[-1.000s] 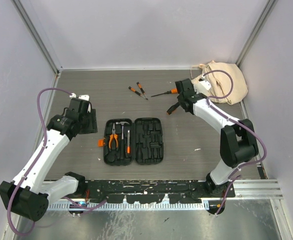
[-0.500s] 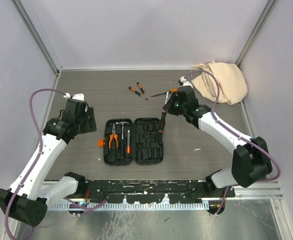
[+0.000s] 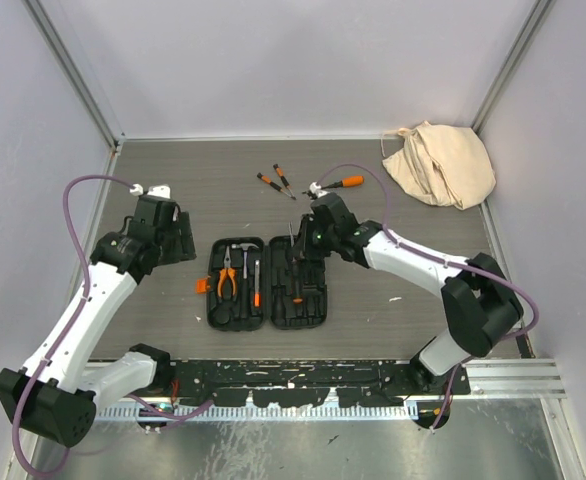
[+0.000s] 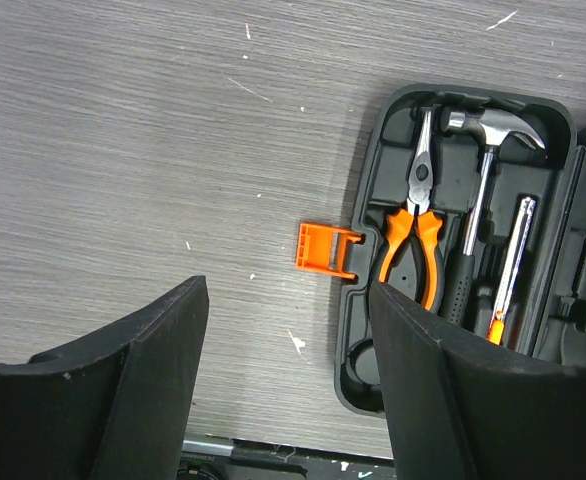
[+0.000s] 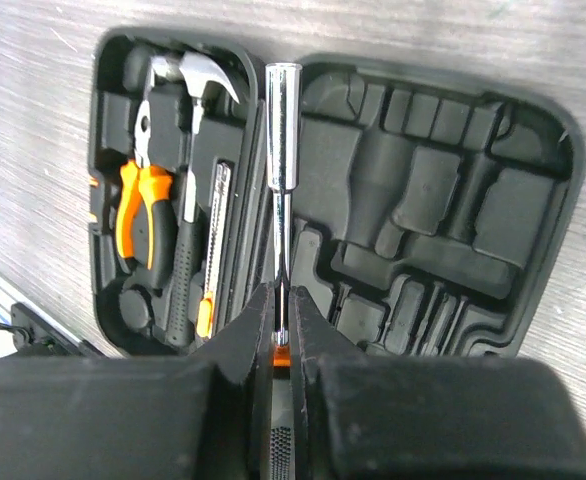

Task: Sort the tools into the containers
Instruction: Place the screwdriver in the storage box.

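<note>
The right hand (image 5: pixel 278 335) is clamped on a driver (image 5: pixel 281 150) whose long axis runs along the hinge of the open tool case (image 5: pixel 453 200) lying mid-worktop beneath it, empty slots on the right arm's side; the left hand (image 4: pixel 285 340), spread apart, hovers beside the orange latch (image 4: pixel 325 248).

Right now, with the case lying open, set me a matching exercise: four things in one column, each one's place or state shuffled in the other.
Things:
1. pliers
2. nut driver
3. cloth bag
4. left hand

Places or states:
A. far right corner of the table
B. open, holding nothing
C. left half of the case
D. gripped in the right hand

Pairs: 1-C, 2-D, 3-A, 4-B
</note>
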Robot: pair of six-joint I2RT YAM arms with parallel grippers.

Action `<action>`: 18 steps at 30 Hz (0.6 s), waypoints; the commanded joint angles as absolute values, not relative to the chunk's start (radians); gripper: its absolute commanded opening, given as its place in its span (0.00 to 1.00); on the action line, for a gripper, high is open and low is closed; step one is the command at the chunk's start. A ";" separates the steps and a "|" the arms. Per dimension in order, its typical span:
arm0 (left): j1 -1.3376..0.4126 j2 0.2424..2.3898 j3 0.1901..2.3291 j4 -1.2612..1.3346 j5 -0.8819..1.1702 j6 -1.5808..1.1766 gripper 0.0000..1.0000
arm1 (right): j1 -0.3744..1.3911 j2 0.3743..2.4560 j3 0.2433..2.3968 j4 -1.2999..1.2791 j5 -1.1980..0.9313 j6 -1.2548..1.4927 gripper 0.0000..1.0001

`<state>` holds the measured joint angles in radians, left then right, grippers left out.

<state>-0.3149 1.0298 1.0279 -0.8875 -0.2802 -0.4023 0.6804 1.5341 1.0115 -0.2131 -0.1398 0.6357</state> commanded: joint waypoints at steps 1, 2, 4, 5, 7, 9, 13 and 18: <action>-0.310 1.023 1.045 -0.847 -0.272 -0.403 0.66 | 0.720 1.543 1.048 -0.204 -0.111 0.665 0.00; -0.311 1.023 1.045 -0.846 -0.271 -0.404 0.66 | 0.729 1.541 1.037 -0.200 -0.092 0.680 0.00; -0.311 1.023 1.043 -0.845 -0.269 -0.403 0.66 | 0.748 1.533 1.005 -0.162 -0.061 0.716 0.00; -0.311 1.023 1.043 -0.845 -0.269 -0.403 0.66 | 0.757 1.532 0.990 -0.143 -0.058 0.730 0.00; -0.311 1.026 1.043 -0.842 -0.265 -0.405 0.66 | 0.774 1.539 0.977 -0.132 -0.040 0.758 0.00; -0.311 1.029 1.043 -0.844 -0.262 -0.405 0.65 | 0.795 1.545 0.971 -0.127 -0.014 0.776 0.00; -0.310 1.029 1.043 -0.845 -0.262 -0.405 0.65 | 0.817 1.565 0.957 -0.117 0.011 0.798 0.01; -0.310 1.031 1.042 -0.844 -0.262 -0.406 0.65 | 0.838 1.593 0.943 -0.085 0.020 0.828 0.01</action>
<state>-0.3145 1.0302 1.0279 -0.8867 -0.2649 -0.4034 0.8227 1.5772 0.9463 -0.1616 -0.0170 0.7826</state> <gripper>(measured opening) 0.654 0.114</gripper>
